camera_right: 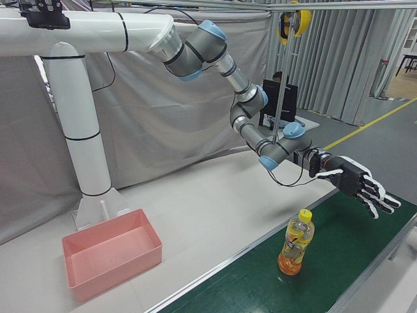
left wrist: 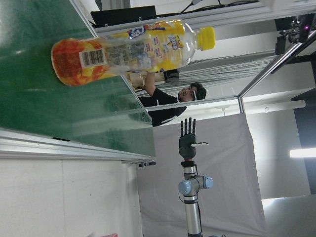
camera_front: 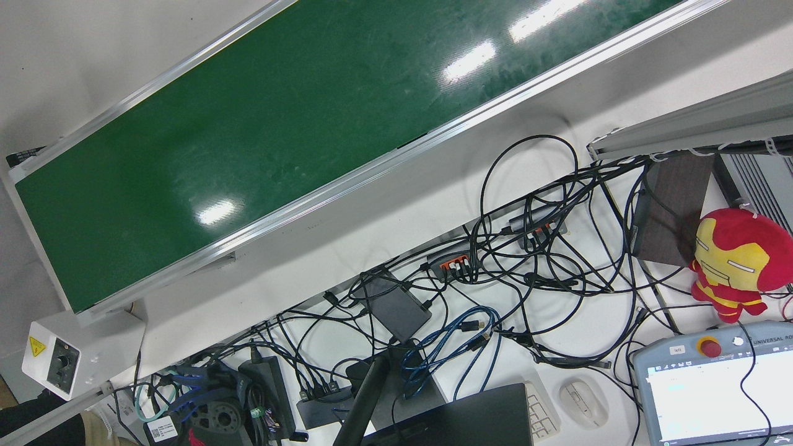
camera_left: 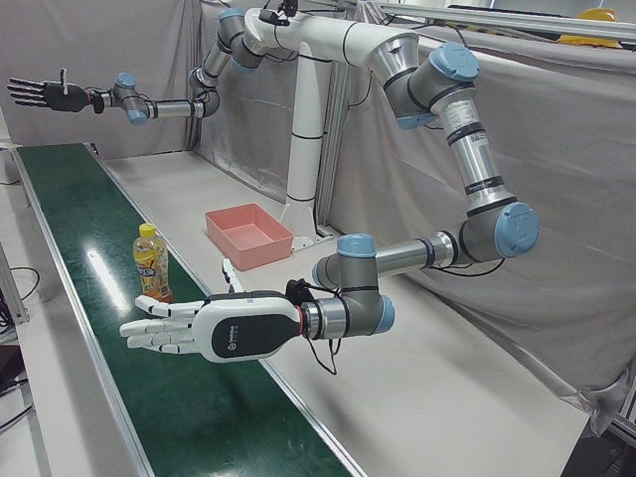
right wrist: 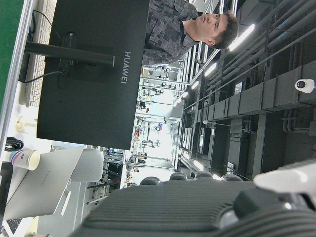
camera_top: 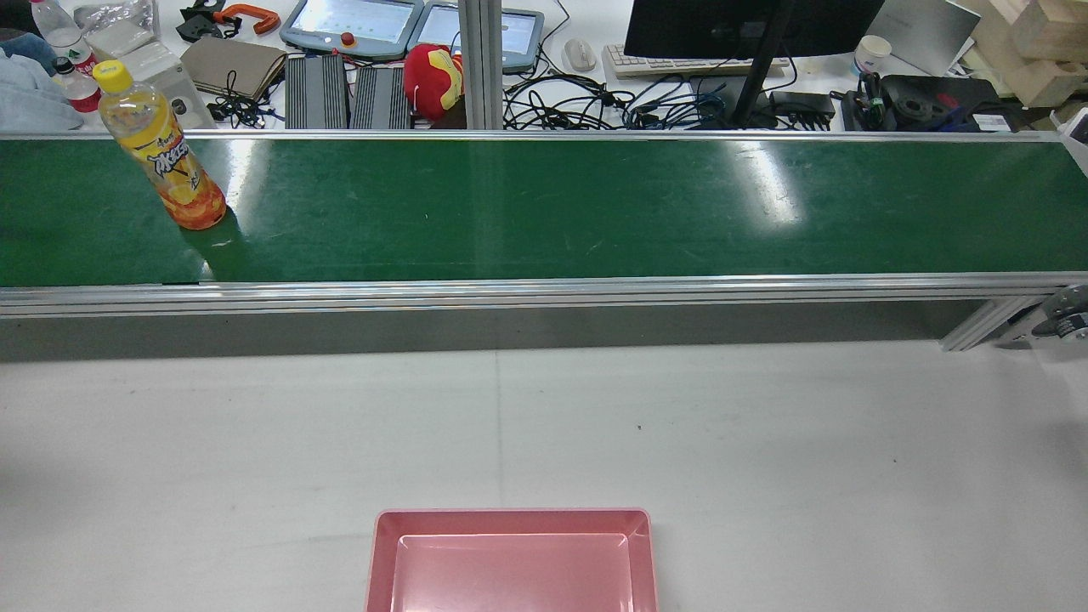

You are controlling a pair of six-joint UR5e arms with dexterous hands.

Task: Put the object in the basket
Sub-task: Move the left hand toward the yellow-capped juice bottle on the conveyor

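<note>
An orange-juice bottle (camera_top: 161,153) with a yellow cap stands upright on the green conveyor belt (camera_top: 544,208) at its left end. It also shows in the left-front view (camera_left: 151,263), the right-front view (camera_right: 296,251) and the left hand view (left wrist: 133,49). My left hand (camera_left: 214,328) is open with fingers spread. It hovers over the belt beside the bottle, apart from it, and also shows in the right-front view (camera_right: 355,182). My right hand (camera_left: 45,94) is open and empty, raised high over the belt's other end. The pink basket (camera_top: 510,513) sits on the white table by the arms' pedestal.
A white table (camera_top: 765,425) lies between the belt and the basket. Behind the belt is a desk with tangled cables (camera_front: 533,248), a monitor (camera_top: 748,25), teach pendants (camera_top: 353,21) and a red plush toy (camera_front: 737,260). A grey curtain (camera_left: 556,179) hangs behind the arms.
</note>
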